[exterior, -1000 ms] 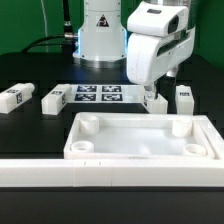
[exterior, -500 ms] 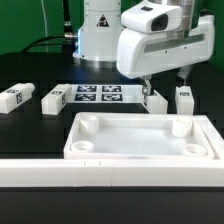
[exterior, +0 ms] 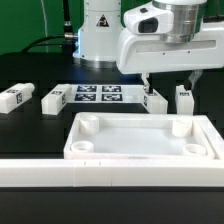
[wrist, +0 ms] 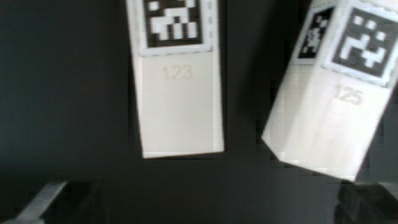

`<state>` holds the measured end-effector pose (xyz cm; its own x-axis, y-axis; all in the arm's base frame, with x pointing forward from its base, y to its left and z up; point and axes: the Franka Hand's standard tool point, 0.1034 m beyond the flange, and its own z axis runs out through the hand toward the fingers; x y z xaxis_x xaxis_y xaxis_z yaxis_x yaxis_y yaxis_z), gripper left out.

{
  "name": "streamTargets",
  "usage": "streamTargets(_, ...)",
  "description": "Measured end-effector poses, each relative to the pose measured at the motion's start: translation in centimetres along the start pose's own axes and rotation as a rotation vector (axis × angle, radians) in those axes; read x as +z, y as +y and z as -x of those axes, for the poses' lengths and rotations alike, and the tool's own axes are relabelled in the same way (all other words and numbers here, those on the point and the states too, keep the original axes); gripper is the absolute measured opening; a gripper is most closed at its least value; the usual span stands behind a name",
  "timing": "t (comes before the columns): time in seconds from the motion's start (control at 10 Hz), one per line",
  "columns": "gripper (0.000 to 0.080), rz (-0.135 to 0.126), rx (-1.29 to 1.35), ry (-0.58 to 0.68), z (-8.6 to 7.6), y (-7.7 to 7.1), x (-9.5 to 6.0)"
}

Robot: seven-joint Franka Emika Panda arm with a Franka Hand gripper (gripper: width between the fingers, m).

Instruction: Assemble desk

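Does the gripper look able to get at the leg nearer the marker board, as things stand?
Probably yes. The gripper hangs open above that leg; nothing covers it. The neighbouring leg lies close, so a sideways shift may be needed.

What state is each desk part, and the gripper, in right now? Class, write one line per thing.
tabletop: flat, hollow side up, all four sockets empty.
far-left leg: lying loose, unattached.
second leg: lying loose, unattached.
third leg: lying loose, under the gripper.
fourth leg: lying loose, under the gripper.
gripper: open, empty, above those two legs.
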<state>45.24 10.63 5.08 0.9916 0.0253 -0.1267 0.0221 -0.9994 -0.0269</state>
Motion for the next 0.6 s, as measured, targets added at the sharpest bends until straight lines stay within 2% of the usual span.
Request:
streamTargets(0.2,0.0649,-0.041,0.223,-0.011,0.4,-1.7,0.1)
streamTargets(0.3,0.0649,-0.051,0.232,-0.002,0.4,-2.6,0.2)
streamTargets(0.5,0.0649,-0.05,0.202,0.006,0.6,-4.0,0.4)
streamTargets(0.6,0.0649,-0.051,0.201,0.006,0.5,-3.9,0.4)
